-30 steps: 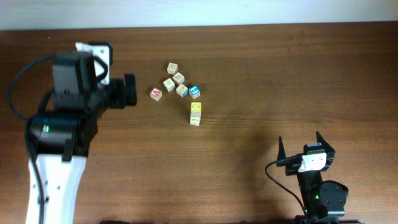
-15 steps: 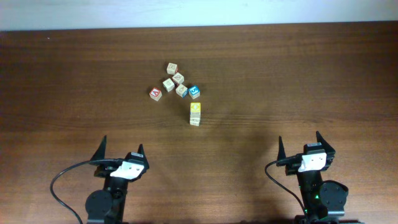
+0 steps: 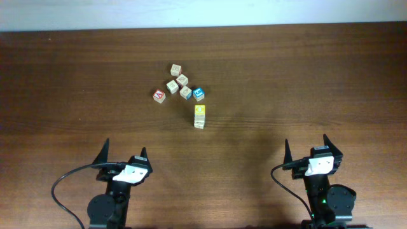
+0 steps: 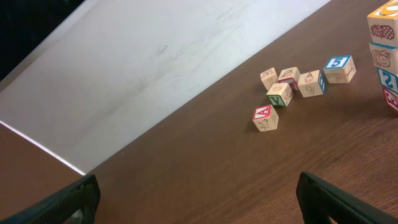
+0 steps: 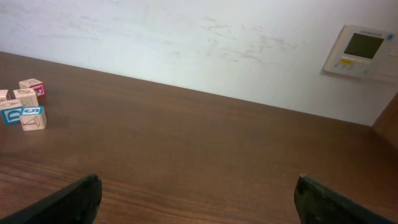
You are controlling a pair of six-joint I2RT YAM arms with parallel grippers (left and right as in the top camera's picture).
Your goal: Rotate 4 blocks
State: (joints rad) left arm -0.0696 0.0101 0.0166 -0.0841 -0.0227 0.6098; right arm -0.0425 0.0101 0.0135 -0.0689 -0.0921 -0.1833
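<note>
Since the four small pale wooden alphabet cubes (image 3: 182,80) sit in a tight knot toward the far edge of the dark wooden bench (image 3: 305,70), a little left of its middle, we judge the left claw (image 3: 124,150) the better placed. It hangs by the near edge, with the knot ahead and slightly toward the right edge, while the right claw (image 3: 306,144) is well apart from them, near the right corner. Being cubes, they offer no long axis to line up with. Both claws gape wide, holding and touching nothing. A red "A" cube (image 3: 159,95) lies just beside the knot toward the left edge, a blue-topped cube (image 3: 199,94) toward the right.
</note>
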